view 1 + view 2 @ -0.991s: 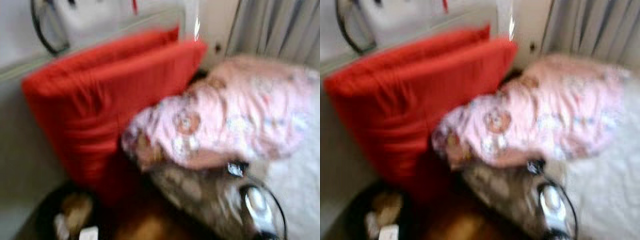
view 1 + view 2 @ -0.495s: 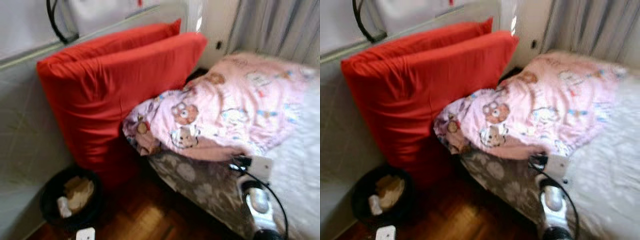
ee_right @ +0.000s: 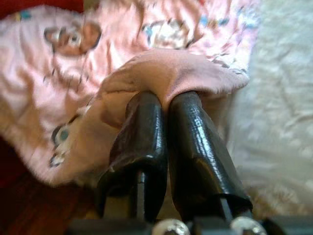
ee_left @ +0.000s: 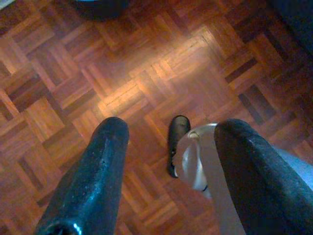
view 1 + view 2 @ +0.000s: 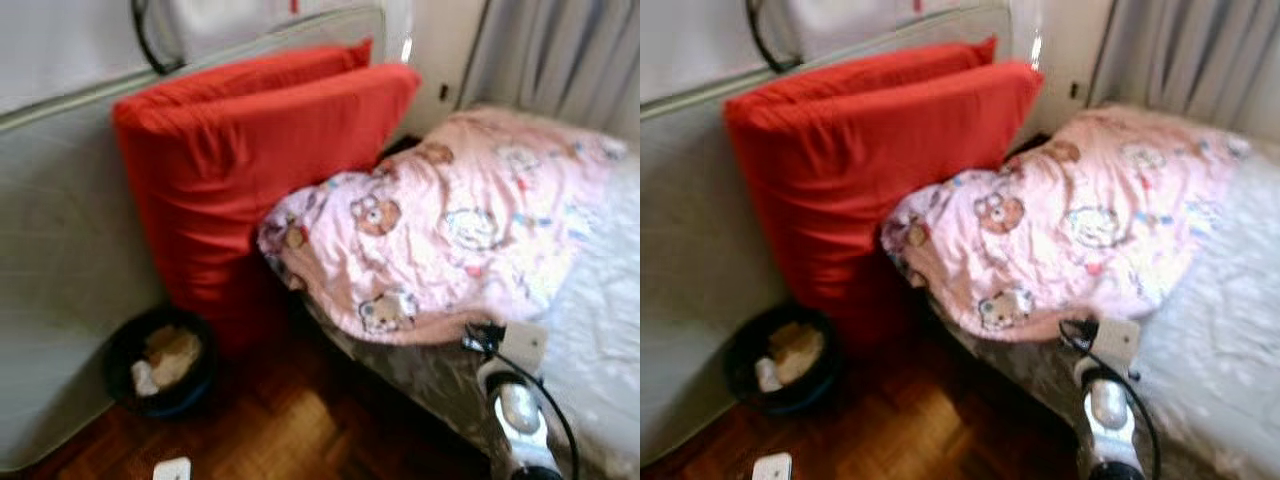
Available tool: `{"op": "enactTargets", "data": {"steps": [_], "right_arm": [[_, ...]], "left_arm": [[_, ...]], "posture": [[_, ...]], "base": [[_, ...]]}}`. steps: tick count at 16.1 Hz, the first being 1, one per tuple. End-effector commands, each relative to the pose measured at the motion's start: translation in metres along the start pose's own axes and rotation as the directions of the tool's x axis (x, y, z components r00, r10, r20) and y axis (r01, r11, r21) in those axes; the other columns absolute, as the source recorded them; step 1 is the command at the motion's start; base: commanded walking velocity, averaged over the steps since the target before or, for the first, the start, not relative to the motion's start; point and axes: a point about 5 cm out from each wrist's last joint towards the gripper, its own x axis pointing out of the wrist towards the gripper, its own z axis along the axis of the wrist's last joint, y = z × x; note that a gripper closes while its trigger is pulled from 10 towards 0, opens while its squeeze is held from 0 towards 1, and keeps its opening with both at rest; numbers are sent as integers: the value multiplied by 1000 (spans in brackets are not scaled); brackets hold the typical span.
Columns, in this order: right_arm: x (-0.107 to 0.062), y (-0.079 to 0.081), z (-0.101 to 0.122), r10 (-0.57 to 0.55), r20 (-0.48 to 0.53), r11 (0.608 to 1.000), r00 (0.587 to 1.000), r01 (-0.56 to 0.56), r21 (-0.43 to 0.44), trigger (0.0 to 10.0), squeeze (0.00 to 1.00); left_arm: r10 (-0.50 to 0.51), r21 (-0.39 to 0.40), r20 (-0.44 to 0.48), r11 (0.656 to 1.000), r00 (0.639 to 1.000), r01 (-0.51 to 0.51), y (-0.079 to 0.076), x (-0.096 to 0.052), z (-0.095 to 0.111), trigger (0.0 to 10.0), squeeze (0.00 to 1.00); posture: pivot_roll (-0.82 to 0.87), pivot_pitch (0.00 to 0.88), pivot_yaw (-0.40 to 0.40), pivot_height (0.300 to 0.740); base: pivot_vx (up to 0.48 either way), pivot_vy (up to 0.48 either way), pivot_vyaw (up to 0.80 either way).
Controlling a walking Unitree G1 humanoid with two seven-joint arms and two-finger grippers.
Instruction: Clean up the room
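The right gripper [image 3: 164, 110] pinches the edge of the pink bear-print blanket [image 5: 450, 230] on the bed, while the left gripper [image 4: 171, 161] hangs spread apart above the parquet floor [image 4: 73, 73].

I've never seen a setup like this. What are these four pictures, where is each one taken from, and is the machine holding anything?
It is a walking robot with two arms, tidying a bedroom. Two pictures come from cameras in its head: they show a bed with a pink blanket, red cushions and a bin on the wooden floor. The other two come from cameras on its wrists. The right gripper has its jaws pressed together on a fold of the blanket. The left gripper hangs with its jaws apart over the floor, holding nothing.
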Motion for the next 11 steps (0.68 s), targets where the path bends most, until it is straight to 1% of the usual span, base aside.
{"op": "enactTargets", "data": {"steps": [1,2,3,4,7,9,11], "right_arm": [[0,0,-6,-15,-53,1000,998,15,4,10000,0],[-2,-4,-12,-50,-98,999,994,52,13,10000,0],[-2,-6,-16,-62,-127,998,990,66,23,10000,0],[-4,-9,-23,-89,-187,995,978,95,25,10000,0],[-12,-19,-41,-139,-309,988,941,155,27,10000,0],[-17,-25,-49,-163,-363,984,917,180,13,10000,0],[-22,-26,-57,-158,-412,985,897,170,-8,10000,0]], "left_arm": [[0,24,-6,1000,1000,0,0,1,1,10000,0],[0,25,-5,1000,1000,0,-1,1,1,10000,0],[-2,27,-3,1000,1000,2,-1,1,1,10000,0],[-3,30,2,1000,1000,2,-1,1,1,10000,0],[-3,32,12,999,1000,3,0,1,3,10000,0],[-5,35,15,999,1000,5,-1,1,4,10000,0],[-9,41,22,999,1000,8,-2,2,6,10000,0]], "posture": [[19,62,-17,740],[18,61,-17,740],[20,61,-17,740],[21,61,-17,740],[23,63,-17,740],[22,64,-15,740],[21,64,-15,740]], "base": [[0,0,0],[0,0,0],[0,0,0],[0,0,0],[0,0,0],[0,0,0],[0,0,0]]}}
